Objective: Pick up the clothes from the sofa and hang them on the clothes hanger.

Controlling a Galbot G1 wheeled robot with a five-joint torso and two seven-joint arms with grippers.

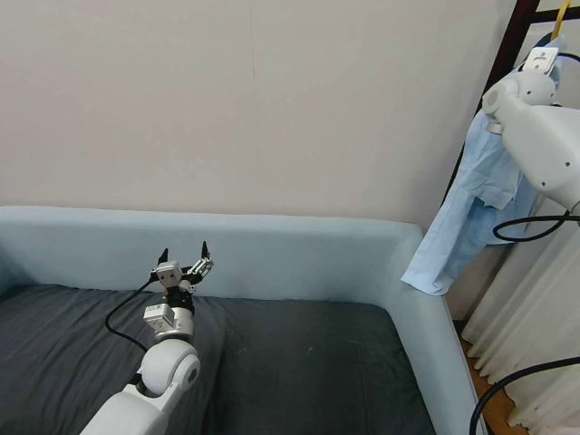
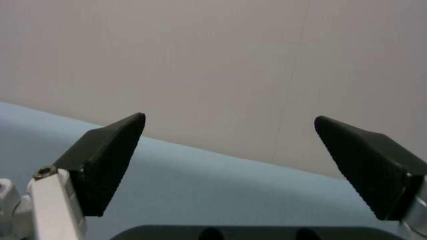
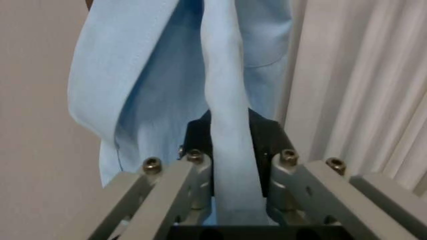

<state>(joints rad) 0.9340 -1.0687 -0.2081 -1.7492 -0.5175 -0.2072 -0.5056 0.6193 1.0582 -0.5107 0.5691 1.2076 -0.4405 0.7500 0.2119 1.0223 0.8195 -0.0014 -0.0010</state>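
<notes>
— Where is the shirt?
— The light blue shirt point(image 1: 471, 195) is off the sofa altogether. It hangs up at the right against the dark wooden rack point(image 1: 509, 50), and its lower hem drops to just beside the back right corner of the sofa point(image 1: 299, 254).
— Is anything holding it?
— The right hand point(image 1: 544, 60) is raised to the shirt's top end, by the rack. In the right wrist view a long fold of the shirt point(image 3: 227, 90) runs straight down between the fingers point(image 3: 195, 135). The hand is slightly open and loosening around that fold, with its dark pads to either side.
— And the other arm?
— The left hand point(image 1: 184, 263) is held up over the dark grey seat cushion point(image 1: 308, 362), close to the sofa's back edge and in its left half. Its jaws are spread wide with nothing between them. The left wrist view shows the two black fingertips point(image 2: 107, 160) far apart, with the sofa and the pale wall point(image 2: 213, 65) beyond them.
— What is around the shirt?
— White curtains point(image 1: 535, 308) hang behind it, past the sofa's right end. A black cable point(image 1: 526, 227) loops from the right arm.
</notes>
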